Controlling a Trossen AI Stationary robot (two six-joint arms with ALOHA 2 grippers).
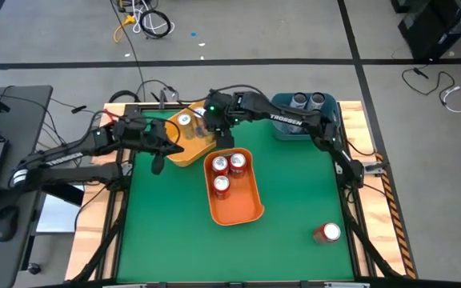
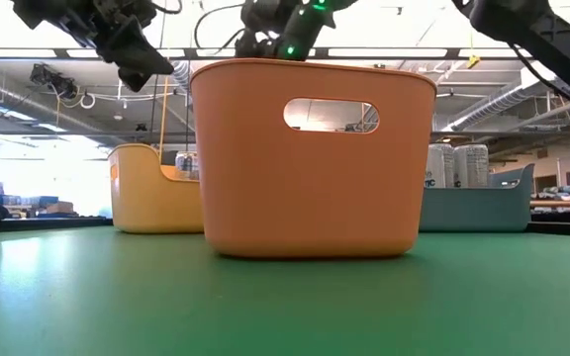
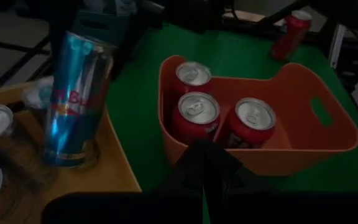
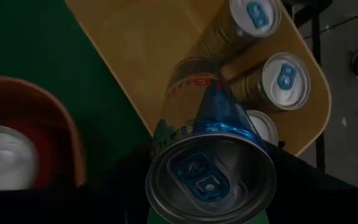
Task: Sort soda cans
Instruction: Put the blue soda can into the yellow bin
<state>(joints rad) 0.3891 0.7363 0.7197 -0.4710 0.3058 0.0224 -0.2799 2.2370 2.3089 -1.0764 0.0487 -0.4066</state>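
Right gripper (image 1: 201,128) gripping a silver-blue can (image 4: 209,163) upright over the yellow bin (image 1: 189,152), beside three teal-topped cans (image 4: 283,78) standing inside. Left gripper (image 1: 160,157) hanging closed and empty just left of that bin. Three red cans (image 3: 199,113) sitting in the orange bin (image 1: 246,210); one red can (image 1: 326,233) standing on the green table (image 1: 166,232) well apart; two grey cans (image 1: 309,100) standing in the blue bin (image 1: 330,120).

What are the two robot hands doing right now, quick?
Left gripper: closed, holding nothing, beside the yellow bin.
Right gripper: holding a silver and blue can over the yellow bin.
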